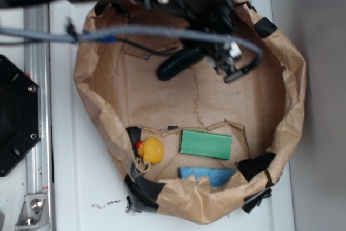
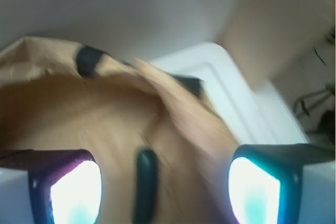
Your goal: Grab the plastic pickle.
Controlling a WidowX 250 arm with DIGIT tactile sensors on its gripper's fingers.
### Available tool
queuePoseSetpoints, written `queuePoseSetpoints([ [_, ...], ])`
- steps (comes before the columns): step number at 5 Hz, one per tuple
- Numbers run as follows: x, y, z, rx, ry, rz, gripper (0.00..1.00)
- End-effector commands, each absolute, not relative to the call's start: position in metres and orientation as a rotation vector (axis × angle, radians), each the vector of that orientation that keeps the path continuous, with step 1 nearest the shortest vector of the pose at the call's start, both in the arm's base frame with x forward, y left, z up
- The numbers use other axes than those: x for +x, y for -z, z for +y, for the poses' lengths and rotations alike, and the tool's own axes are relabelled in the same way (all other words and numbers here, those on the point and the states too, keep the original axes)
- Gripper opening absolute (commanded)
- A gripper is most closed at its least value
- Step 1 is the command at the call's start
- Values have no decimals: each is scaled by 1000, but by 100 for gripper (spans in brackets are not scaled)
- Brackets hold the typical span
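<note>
The plastic pickle [image 1: 178, 64] is dark green, glossy and sausage-shaped. It lies on the floor of a brown paper bag tray [image 1: 292, 79], in its upper middle. In the wrist view the pickle [image 2: 145, 184] sits between my two fingers, a little left of centre, with clear space on both sides. My gripper [image 1: 230, 60] hangs over the pickle's right end in the exterior view. In the wrist view my gripper [image 2: 164, 192] is open wide, its fingertips [image 2: 76, 192] glowing white, and holds nothing.
A yellow rubber duck [image 1: 151, 150], a flat light-green block [image 1: 206, 144] and a blue sponge-like piece [image 1: 208, 175] lie at the tray's near side. The tray's crumpled walls rise all round. A grey cable [image 1: 135, 32] crosses above. A black base [image 1: 16, 117] stands at left.
</note>
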State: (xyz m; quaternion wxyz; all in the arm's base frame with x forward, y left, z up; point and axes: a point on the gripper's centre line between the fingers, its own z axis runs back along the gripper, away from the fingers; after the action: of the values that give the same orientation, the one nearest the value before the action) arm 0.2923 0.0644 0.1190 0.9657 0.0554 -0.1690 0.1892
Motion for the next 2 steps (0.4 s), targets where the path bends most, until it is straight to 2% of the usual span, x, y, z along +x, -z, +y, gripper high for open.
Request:
queuePoseSetpoints([
  [1,252,-124,22,67,-422,-262,100],
  [2,248,-120,32,-12,-487,-231,100],
])
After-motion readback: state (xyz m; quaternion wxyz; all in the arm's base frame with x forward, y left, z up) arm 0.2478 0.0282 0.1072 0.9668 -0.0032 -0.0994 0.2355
